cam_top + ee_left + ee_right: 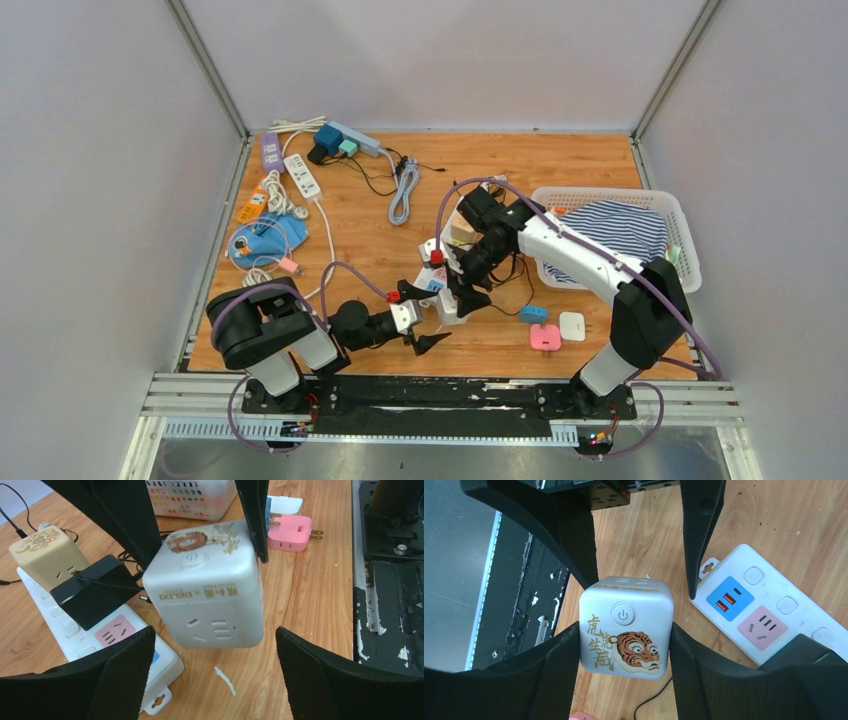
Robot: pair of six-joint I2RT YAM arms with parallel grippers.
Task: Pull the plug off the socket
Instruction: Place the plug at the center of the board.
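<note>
We see the right gripper (623, 647) pinching the white cube plug (626, 620) at frame centre, the power strip (769, 617) at its left; the left gripper (215, 652) stands spread below the plug.

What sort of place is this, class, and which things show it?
Likely a robot test cell: plain white walls enclose a wooden table strewn with power strips.

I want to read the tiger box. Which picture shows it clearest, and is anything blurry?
Right wrist: the tiger box is sharp and evenly lit, no glare. Left wrist: also sharp, but its writing appears upside down. Top external: the box is too small to read; shadows are soft.
</note>
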